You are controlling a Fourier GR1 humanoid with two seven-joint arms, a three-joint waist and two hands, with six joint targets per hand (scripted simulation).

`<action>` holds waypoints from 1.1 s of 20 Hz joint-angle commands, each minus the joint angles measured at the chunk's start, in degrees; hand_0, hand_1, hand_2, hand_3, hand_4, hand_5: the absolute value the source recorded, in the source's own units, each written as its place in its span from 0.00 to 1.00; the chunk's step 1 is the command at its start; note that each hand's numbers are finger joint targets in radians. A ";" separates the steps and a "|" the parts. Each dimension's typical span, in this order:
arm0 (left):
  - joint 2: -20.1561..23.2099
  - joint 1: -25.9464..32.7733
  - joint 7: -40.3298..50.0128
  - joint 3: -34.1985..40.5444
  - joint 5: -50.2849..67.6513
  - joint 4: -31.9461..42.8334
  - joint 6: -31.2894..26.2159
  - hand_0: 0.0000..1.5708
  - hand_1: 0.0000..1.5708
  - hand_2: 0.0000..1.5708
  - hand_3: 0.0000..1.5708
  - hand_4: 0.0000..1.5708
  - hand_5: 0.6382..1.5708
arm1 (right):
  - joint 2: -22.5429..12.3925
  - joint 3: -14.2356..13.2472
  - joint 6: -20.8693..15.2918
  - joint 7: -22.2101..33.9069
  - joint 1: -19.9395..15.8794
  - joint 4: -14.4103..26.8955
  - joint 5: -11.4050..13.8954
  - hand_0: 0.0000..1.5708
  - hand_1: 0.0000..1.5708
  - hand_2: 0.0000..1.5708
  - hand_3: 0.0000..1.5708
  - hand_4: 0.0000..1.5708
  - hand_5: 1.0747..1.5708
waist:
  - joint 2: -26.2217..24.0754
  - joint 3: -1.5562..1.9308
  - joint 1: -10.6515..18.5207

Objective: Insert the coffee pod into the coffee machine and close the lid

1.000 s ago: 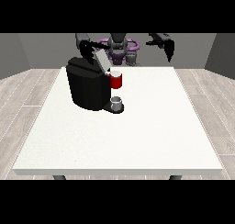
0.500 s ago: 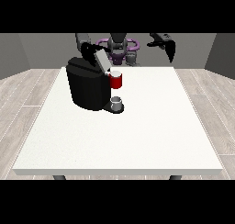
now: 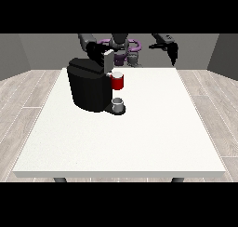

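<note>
Lid work looks like the step in hand: the hand at the view's left sits just above and behind the black coffee machine, right beside the grey lid, which stands raised at the machine's top. Whether that hand's fingers are curled on the lid, or merely near it, cannot be told from here, since dark hand and dark machine run together. No coffee pod can be made out on its own; it may already sit in the machine's head, though that is a guess. A red part shows at the machine's front, with a small grey cup below it on the drip stand. The hand at the view's right hangs well apart over the far edge of the white surface (fingers pointing down, seemingly relaxed, holding nothing). Next, the raised lid needs pressing forward and down until it lies flat.
</note>
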 commanded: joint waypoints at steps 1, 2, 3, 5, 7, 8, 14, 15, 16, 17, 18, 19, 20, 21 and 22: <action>-0.20 -0.65 1.07 -0.92 -0.01 -0.92 0.51 0.00 0.00 0.00 0.00 0.09 1.00 | -0.39 0.92 -0.34 1.20 -3.13 2.53 2.28 0.00 0.00 0.00 0.00 0.09 1.00 | 0.75 0.04 1.79; 0.51 2.12 -3.10 -0.64 -0.08 0.56 -1.15 0.00 0.00 0.00 0.00 0.10 1.00 | 0.96 1.74 -0.62 0.49 -2.31 1.38 2.47 0.00 0.00 0.00 0.00 0.00 1.00 | 0.31 0.03 1.44; 0.14 0.20 -1.45 -0.40 0.00 1.55 -0.04 0.00 0.00 0.00 0.00 0.12 1.00 | 0.05 2.13 -0.35 0.71 -4.63 1.47 3.45 0.00 0.00 0.00 0.00 0.04 1.00 | 1.60 0.03 1.34; 1.18 -1.36 -4.32 0.88 -0.10 3.84 0.18 0.00 0.00 0.00 0.00 0.09 1.00 | 2.20 3.41 -3.17 2.47 -7.29 0.78 5.28 0.00 0.00 0.00 0.00 0.11 1.00 | 2.50 0.02 0.89; 0.44 -0.95 -0.98 -0.28 0.80 1.68 -0.05 0.00 0.00 0.00 0.00 0.08 1.00 | 2.10 3.21 -3.71 1.24 -6.61 2.57 6.32 0.00 0.00 0.00 0.00 0.09 1.00 | 1.11 0.04 1.88; 0.50 -1.09 -2.21 -0.11 0.77 2.39 0.08 0.00 0.00 0.00 0.00 0.09 1.00 | 1.07 2.03 -1.00 1.26 -8.13 2.20 4.51 0.00 0.00 0.00 0.00 0.08 1.00 | 1.39 0.04 1.30; 1.57 -1.85 -0.14 -0.25 1.18 1.82 -0.10 0.00 0.00 0.00 0.00 0.00 1.00 | 5.86 4.44 -2.42 0.18 -5.07 2.13 5.81 0.00 0.00 0.00 0.00 0.08 1.00 | -1.73 0.04 -0.60; 2.89 -1.53 -5.72 0.79 0.84 4.16 -1.18 0.00 0.00 0.00 0.00 0.08 1.00 | 3.48 2.92 0.07 2.02 -9.06 1.68 4.67 0.00 0.00 0.00 0.00 0.08 1.00 | 0.58 0.02 -0.56; -0.30 0.41 -2.86 -2.35 0.61 0.33 -0.45 0.00 0.00 0.00 0.00 0.12 1.00 | 2.76 2.24 -0.27 -1.51 -7.16 2.71 4.87 0.00 0.00 0.00 0.00 0.02 1.00 | -0.93 0.04 1.05; -2.02 3.07 -6.09 -3.50 -0.74 1.04 0.22 0.00 0.00 0.00 0.00 0.12 1.00 | 5.91 3.03 -2.22 -0.43 -7.30 2.06 4.72 0.00 0.00 0.00 0.00 0.04 1.00 | -1.54 0.03 1.87; -1.31 3.04 -6.94 -2.89 -1.62 1.04 1.54 0.00 0.00 0.00 0.00 0.13 1.00 | 4.42 2.54 0.82 -0.87 -6.83 1.86 3.62 0.00 0.00 0.00 0.00 0.08 1.00 | -1.47 0.04 0.79; -4.08 3.55 -5.96 -4.52 -1.97 0.21 2.99 0.00 0.00 0.00 0.00 0.12 1.00 | 6.70 4.23 1.34 -3.22 -3.34 1.14 3.38 0.00 0.00 0.00 0.00 0.11 1.00 | -3.34 0.05 -0.40; -2.39 3.93 -5.67 -2.82 -1.94 1.96 3.25 0.00 0.00 0.00 0.00 0.11 1.00 | 7.41 5.38 2.60 -2.45 -2.26 -1.04 2.32 0.00 0.00 0.00 0.00 0.16 1.00 | -5.31 0.04 -2.15; -2.41 4.68 -2.85 -2.58 -0.53 0.69 2.51 0.00 0.00 0.00 0.00 0.09 1.00 | 7.45 6.09 4.20 -5.17 2.44 -1.78 0.38 0.00 0.00 0.00 0.00 0.22 1.00 | -8.40 0.07 -2.83; -0.06 4.12 -6.38 -0.37 0.93 2.59 0.46 0.00 0.00 0.00 0.00 0.13 1.00 | 7.48 8.01 1.75 -5.94 4.01 -3.22 -0.19 0.00 0.00 0.00 0.00 0.18 1.00 | -6.48 0.04 -2.93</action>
